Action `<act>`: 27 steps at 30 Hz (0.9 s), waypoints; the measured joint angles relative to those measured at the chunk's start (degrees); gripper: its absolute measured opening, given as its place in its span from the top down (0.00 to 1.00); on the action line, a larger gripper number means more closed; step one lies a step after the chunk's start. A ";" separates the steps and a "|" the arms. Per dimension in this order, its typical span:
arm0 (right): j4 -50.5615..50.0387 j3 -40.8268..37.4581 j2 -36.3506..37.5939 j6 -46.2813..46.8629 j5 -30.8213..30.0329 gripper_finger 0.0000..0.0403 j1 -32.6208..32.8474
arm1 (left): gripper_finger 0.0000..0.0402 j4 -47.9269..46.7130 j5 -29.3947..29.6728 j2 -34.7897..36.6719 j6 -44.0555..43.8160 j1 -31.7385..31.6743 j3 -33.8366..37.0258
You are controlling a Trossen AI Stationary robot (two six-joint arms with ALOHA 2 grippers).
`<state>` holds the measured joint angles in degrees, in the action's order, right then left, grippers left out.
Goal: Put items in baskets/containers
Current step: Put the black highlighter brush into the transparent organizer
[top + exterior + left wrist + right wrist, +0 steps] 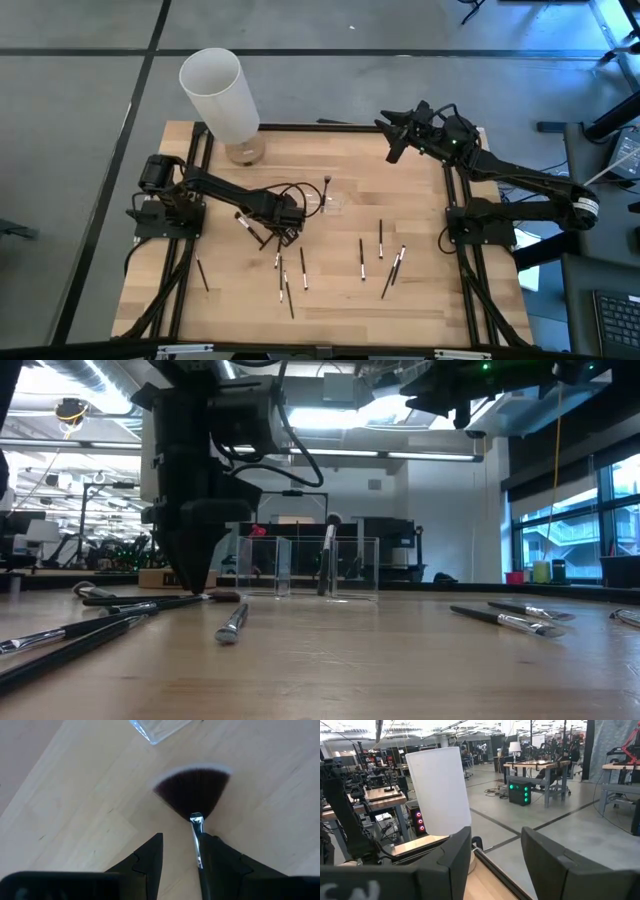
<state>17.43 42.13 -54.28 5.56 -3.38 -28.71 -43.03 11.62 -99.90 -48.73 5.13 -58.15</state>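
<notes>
- Our left gripper (182, 862) sits low mid-table, fingers apart astride the fan brush (196, 800).
- Its handle runs along one finger; bristles point toward the clear organizer (327, 202).
- Our right gripper (397, 131) waits open, raised over the far right corner.

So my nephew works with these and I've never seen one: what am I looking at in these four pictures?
Two dark robot arms work at a light wooden table. One picture looks straight down, one looks level across the tabletop, and two come from cameras on the arms' wrists. Thin dark makeup brushes lie scattered on the wood; a small clear plastic organizer already holds one brush upright. A tall white cylinder stands at the far edge. The left hand is down at the table with its fingers open around a dark fan-shaped brush, which lies against one finger and is not yet gripped. The right hand waits raised near the far right corner, open and empty.
</notes>
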 joint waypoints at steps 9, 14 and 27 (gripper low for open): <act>0.00 0.00 0.00 0.00 0.02 0.57 0.00 | 0.70 0.02 -0.20 0.00 1.53 0.00 0.00; 0.00 0.00 0.02 -0.01 0.02 0.57 0.02 | 0.69 0.02 0.84 0.01 2.03 0.00 0.00; 0.02 0.00 0.02 -0.02 0.61 0.57 0.02 | 0.53 2.71 -1.34 0.09 3.03 0.02 1.37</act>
<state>17.45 42.13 -54.26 5.54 -2.77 -28.69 -40.32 10.28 -99.81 -45.70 5.15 -56.78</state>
